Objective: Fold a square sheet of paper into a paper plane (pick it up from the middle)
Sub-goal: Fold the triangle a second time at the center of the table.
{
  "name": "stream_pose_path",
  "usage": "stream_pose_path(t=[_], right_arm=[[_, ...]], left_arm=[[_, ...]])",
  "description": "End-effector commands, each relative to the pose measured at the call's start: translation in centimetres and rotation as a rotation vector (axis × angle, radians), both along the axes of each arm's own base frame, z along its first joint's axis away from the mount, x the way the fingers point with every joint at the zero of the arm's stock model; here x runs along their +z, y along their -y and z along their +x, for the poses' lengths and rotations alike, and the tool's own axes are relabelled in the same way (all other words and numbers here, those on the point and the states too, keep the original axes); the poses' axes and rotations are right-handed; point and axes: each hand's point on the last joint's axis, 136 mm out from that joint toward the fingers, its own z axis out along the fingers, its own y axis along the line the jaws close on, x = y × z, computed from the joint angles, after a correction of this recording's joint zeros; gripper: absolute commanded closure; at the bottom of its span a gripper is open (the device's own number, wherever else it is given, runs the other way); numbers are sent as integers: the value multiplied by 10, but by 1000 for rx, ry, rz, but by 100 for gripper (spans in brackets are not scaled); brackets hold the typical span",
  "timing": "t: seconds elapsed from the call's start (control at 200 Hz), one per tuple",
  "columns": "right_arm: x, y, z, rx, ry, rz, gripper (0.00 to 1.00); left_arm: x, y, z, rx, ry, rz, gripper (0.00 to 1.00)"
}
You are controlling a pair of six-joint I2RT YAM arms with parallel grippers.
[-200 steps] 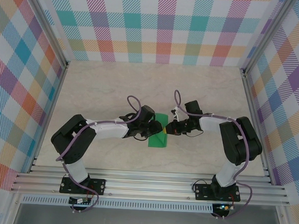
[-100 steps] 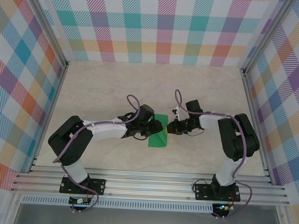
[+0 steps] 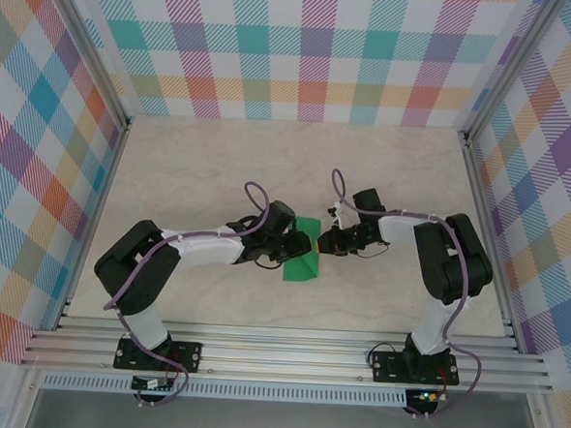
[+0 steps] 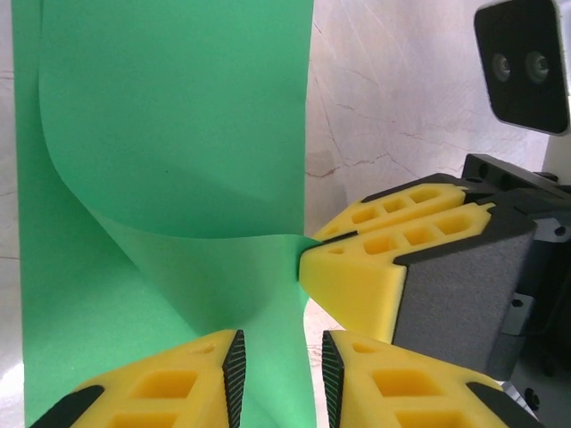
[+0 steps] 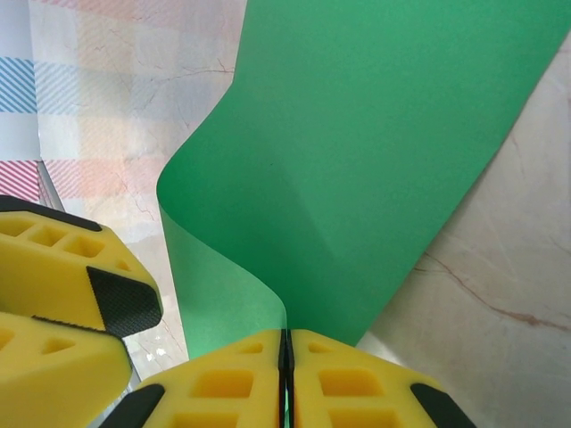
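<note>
On the desk (image 3: 393, 192) the square sheet of paper (image 3: 302, 268) curls up in the middle: right fingers (image 5: 348, 379), pressed together, pinch its right edge; left fingers (image 4: 178, 383), slightly spread, straddle it from the left.

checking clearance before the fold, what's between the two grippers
The curled green sheet: right gripper pinches its edge, left gripper straddles it (left wrist view).

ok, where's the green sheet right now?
Top view: the square sheet of paper sits mid-table, curled up, between the left gripper and the right gripper, which pinches its edge.
</note>
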Motion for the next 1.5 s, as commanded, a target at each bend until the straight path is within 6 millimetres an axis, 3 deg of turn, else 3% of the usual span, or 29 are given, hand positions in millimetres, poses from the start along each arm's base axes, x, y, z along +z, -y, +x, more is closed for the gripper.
stream_pose_path(t=[0.0,0.41,0.8,1.495], right_arm=[[-4,2,-1,15,-7,-7,89],[-10,3,-1,11,-23,-28,89],[-13,4,-1,9,-30,-38,89],[-16,5,0,6,-36,-49,89]], left_arm=[[10,12,-3,-35,19,-21,68],[20,4,1,7,50,-12,69],[15,23,8,-21,48,-58,70],[-36,15,7,-9,-1,29,71]])
